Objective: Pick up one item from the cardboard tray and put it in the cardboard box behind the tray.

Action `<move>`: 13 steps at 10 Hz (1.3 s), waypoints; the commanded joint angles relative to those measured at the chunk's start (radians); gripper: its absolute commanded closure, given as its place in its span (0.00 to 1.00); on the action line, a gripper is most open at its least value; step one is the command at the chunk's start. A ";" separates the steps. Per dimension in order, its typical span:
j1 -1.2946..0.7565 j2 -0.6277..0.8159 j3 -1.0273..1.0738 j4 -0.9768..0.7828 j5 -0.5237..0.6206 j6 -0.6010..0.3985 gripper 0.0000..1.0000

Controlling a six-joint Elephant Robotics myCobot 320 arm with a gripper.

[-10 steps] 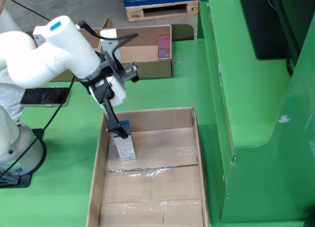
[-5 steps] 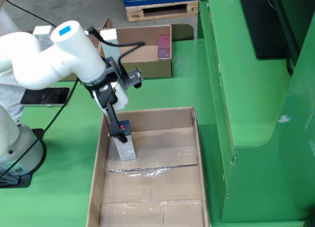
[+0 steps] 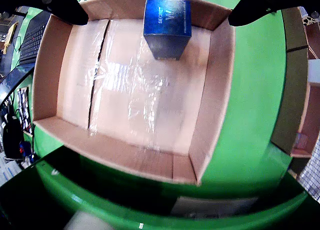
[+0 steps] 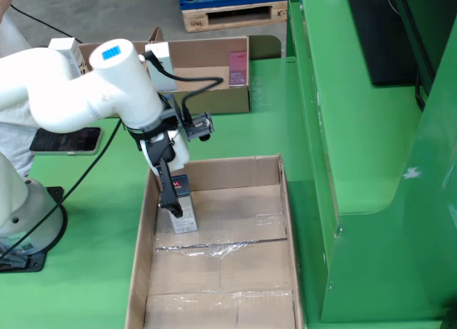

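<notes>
A small blue box with a grey lower part (image 4: 183, 209) stands upright in the far left corner of the long cardboard tray (image 4: 284, 208). In the wrist view the blue box (image 3: 167, 25) sits at the top centre, inside the tray (image 3: 220, 90). My gripper (image 3: 157, 18) is open, its two black fingers (image 3: 62, 5) spread wide to either side of the box without touching it. In the fixed view the gripper (image 4: 173, 197) hangs at the box's left side and only one finger shows plainly. Behind the tray stands the cardboard box (image 4: 207, 76).
The box behind holds a pink item (image 4: 238, 67) and a white carton (image 4: 161, 56). A dark phone (image 4: 66, 140) lies on the green table left of the gripper. A tall green machine frame (image 4: 357, 129) walls the right side. Clear tape covers the tray floor.
The arm's upper part has swung right and its wrist has turned, while the gripper stays low beside the blue box. The box has not moved.
</notes>
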 commanded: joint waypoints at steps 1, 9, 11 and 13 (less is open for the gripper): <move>-0.021 -0.113 0.172 -0.076 0.022 -0.012 0.00; -0.033 -0.184 0.189 -0.077 0.024 -0.004 0.00; -0.039 -0.221 0.218 -0.094 0.025 -0.009 0.00; -0.037 -0.235 0.227 -0.095 0.025 -0.008 0.00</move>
